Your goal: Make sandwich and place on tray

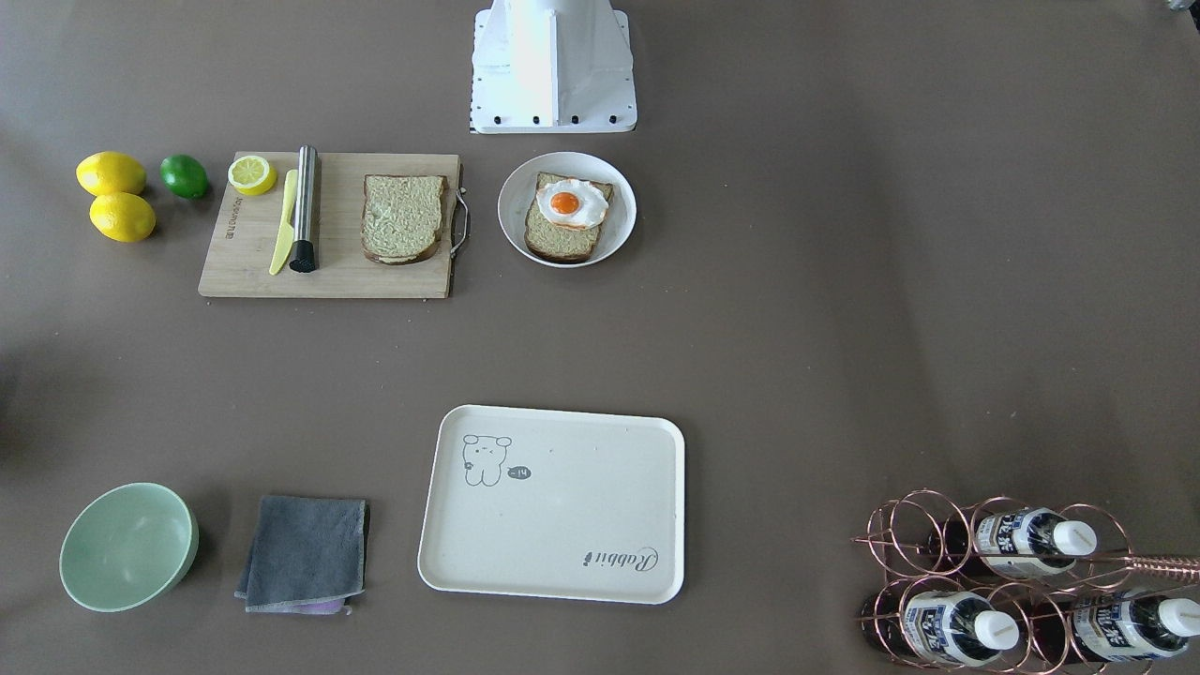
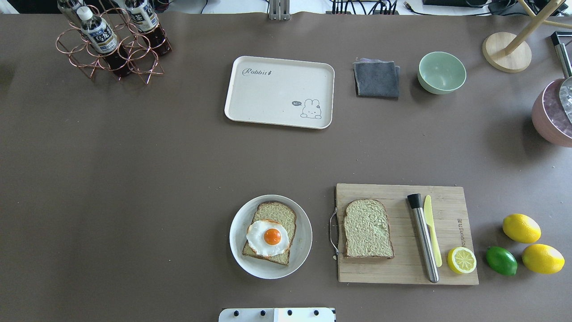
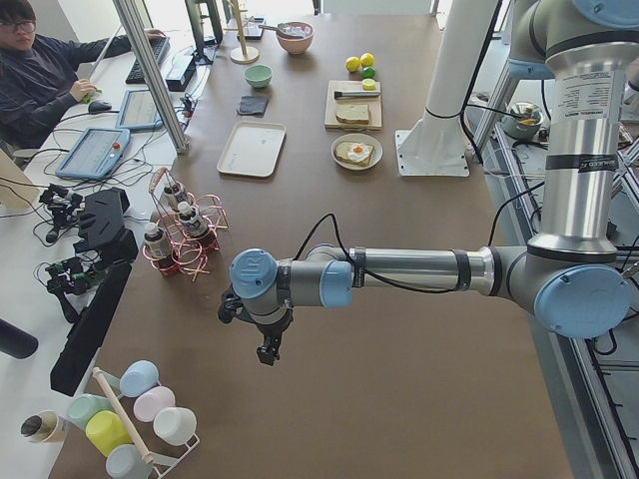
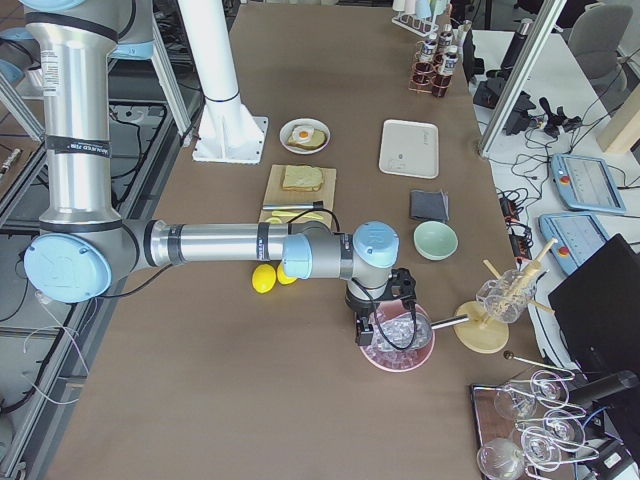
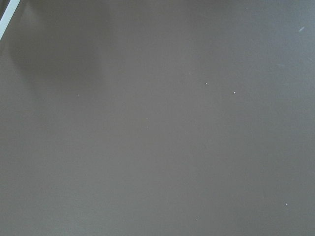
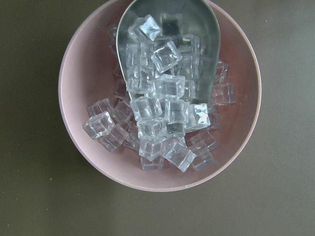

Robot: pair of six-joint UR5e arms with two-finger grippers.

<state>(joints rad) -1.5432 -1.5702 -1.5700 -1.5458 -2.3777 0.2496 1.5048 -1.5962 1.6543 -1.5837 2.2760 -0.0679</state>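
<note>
One bread slice (image 2: 278,213) lies on a round white plate (image 2: 304,243) with a fried egg (image 2: 267,237) on top. A second slice (image 2: 368,229) lies bare on the wooden cutting board (image 2: 447,197). The cream tray (image 2: 279,91) sits empty at the far middle of the table; it also shows in the front view (image 1: 553,506). My left gripper (image 3: 268,349) hangs over bare table far to the left. My right gripper (image 4: 365,330) hangs over a pink bowl of ice. Both show only in the side views, so I cannot tell whether they are open or shut.
On the board lie a metal muddler (image 2: 423,239), a yellow knife (image 2: 431,230) and a lemon half (image 2: 461,260). Two lemons (image 2: 521,228) and a lime (image 2: 501,260) sit beside it. A grey cloth (image 2: 376,79), green bowl (image 2: 441,72), bottle rack (image 2: 111,42) and ice bowl (image 6: 157,98) stand around.
</note>
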